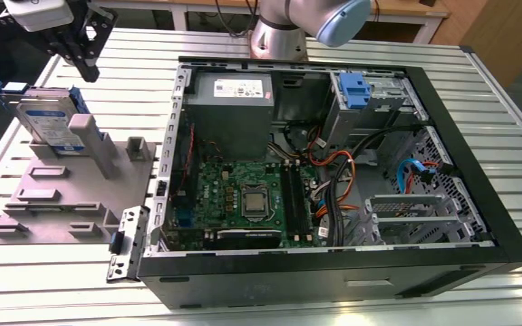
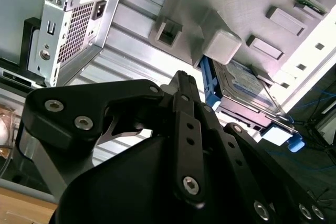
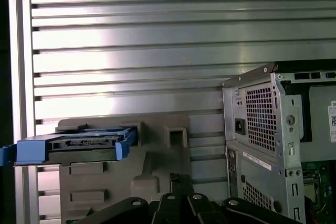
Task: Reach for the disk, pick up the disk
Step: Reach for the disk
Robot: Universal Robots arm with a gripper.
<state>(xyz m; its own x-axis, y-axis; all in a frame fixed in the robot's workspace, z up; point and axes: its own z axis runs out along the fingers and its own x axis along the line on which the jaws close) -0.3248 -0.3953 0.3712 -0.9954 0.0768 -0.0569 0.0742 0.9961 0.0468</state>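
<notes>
Hanging over the exterior view's left end of the table (image 1: 506,115), jaws pressed together on nothing, above and apart from the disk (image 1: 48,122). Standing there on edge, slightly tilted, in a slot of one grey holder (image 1: 62,197) beside one open computer case (image 1: 288,282): that single disk. Laid bare in the exterior view, inside the case: one grey power-supply box (image 1: 229,115), one green motherboard (image 1: 242,190), one blue caddy (image 1: 355,92) in the drive bay, a tangle of cables (image 1: 352,163). Caught edge-on in the first wrist view: the disk (image 3: 79,142) between its blue rails (image 3: 29,153), plus the case's perforated rear wall. Turned toward the second wrist view: the disk's labelled face (image 2: 244,82).
</notes>
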